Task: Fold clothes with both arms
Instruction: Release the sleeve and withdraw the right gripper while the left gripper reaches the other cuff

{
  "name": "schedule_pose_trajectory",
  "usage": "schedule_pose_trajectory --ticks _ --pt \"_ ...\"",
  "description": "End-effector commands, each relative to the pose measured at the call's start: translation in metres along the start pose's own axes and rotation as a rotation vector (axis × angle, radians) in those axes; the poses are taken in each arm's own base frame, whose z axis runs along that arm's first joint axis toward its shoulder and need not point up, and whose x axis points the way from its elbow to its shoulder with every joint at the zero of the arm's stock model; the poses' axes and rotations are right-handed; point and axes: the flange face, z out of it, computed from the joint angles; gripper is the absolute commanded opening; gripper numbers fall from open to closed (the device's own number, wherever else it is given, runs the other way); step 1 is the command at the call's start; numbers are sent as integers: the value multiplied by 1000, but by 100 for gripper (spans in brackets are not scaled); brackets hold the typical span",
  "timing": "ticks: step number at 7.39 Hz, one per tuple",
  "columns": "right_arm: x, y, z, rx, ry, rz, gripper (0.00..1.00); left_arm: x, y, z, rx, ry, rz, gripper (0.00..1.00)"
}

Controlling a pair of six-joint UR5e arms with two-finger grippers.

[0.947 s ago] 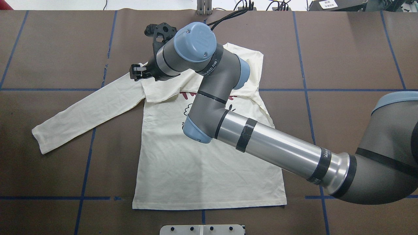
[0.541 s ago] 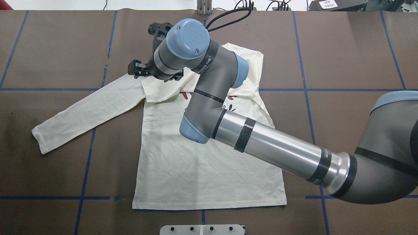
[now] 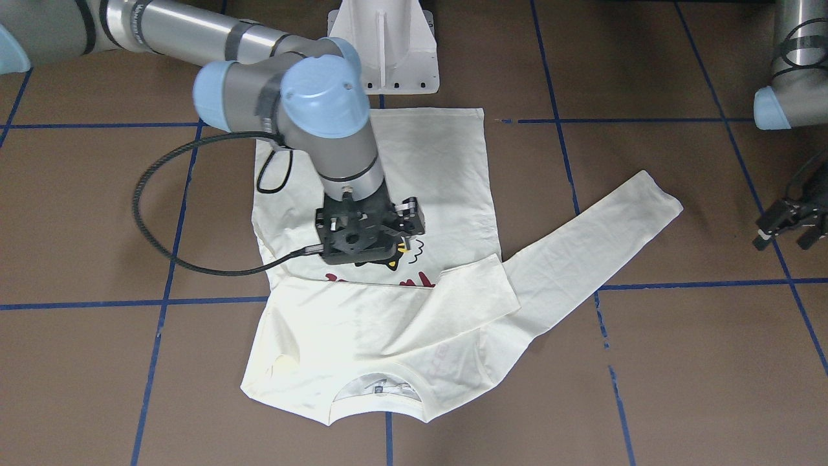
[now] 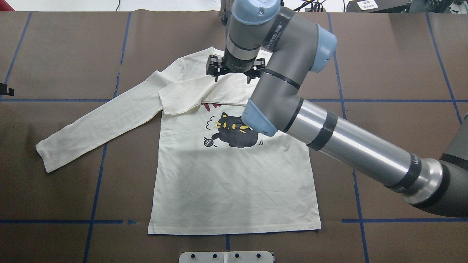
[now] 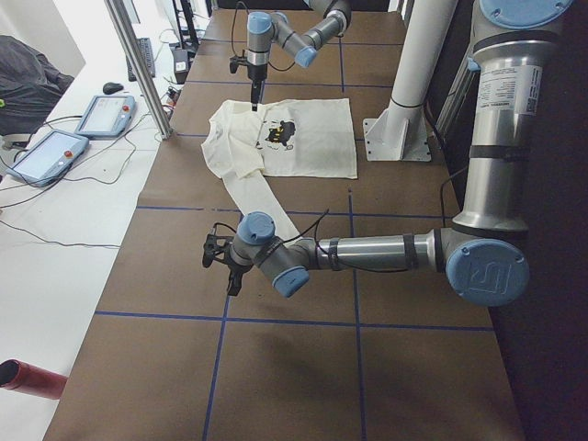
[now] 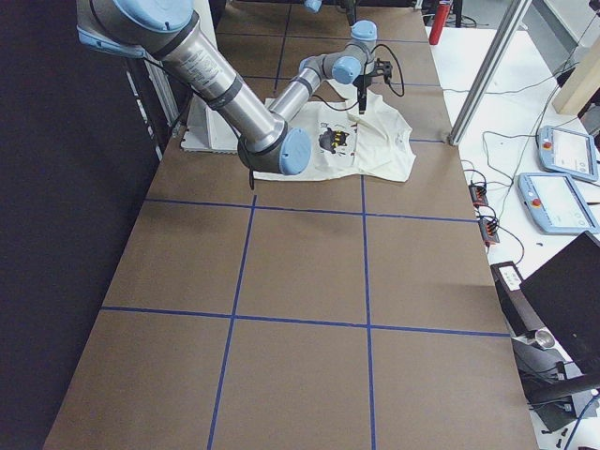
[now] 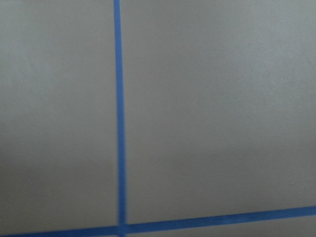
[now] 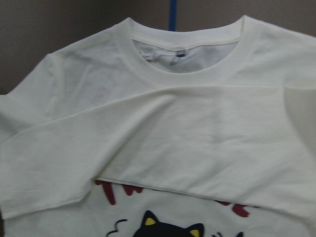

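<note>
Shirt (image 8: 173,133) fills right wrist view; left wrist shows table (image 7: 212,98).

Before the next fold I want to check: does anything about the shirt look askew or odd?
The shirt is lopsided: one sleeve lies folded across the chest, slanted, hiding most of the red lettering; the other sleeve is spread out to the robot's left. No damage shows.

The overhead and front-facing cameras look steeply down from opposite sides, sharing the cream-white long-sleeved cat-print shirt (image 4: 234,182); the right wrist camera views its collar (image 8: 187,79) closely.
</note>
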Motion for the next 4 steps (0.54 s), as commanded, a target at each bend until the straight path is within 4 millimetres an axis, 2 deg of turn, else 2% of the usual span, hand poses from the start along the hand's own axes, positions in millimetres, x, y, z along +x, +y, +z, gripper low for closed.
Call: schedule_pose_trajectory --ticks 1,2,3,4 --pt "161 -18 -17 -60 41 -26 100 61 61 -8 -24 7 -122 100" --pt "218 -17 -23 -63 61 -55 100 105 87 7 -56 -42 -192 100" --pt "259 -15 -27 -70 72 -71 100 131 109 19 -57 -73 -247 100" --pt "290 -4 -36 -70 74 -49 100 134 119 27 -61 -87 -285 100"
